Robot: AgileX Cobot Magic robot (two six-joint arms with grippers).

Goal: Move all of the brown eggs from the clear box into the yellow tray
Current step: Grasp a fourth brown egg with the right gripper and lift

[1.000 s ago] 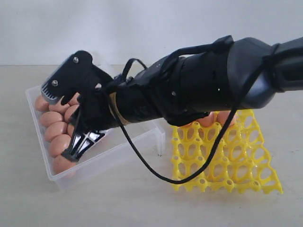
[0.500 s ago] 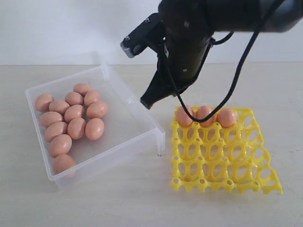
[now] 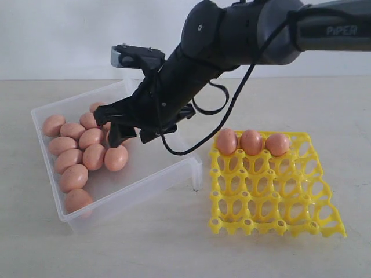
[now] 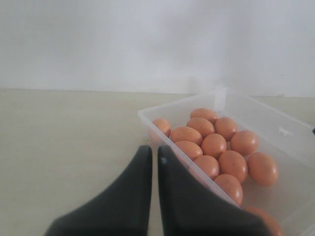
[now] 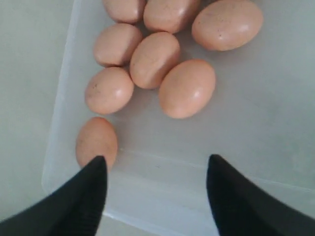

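1. Black right arm comes in from the upper right, crosses the middle and slopes down to the left; the wrist bends so the right gripper hangs over the clear box, fingertips aimed down at the box floor.
2. Its fingers are spread wide; between them I see only bare plastic floor, no egg.
3. The brown eggs still in the box lie on their sides in a tight cluster just beyond the fingertips; most long axes run level with the floor.
4. In the right wrist view one egg lies right at the tip of one finger, its long axis roughly in line with that finger; whether they touch I cannot tell; a larger-looking egg lies ahead of the gap between the fingers, its long axis slanted across that gap.
5. Three eggs stand on end, long axes upright, side by side in the far row of the yellow tray; they sit well apart from the spread fingers, back under the forearm's side; tray and box rest just beside each other on the pale table.
6. The left gripper has its fingers pressed together; the tips point at the box's near wall, the eggs lying beyond them.
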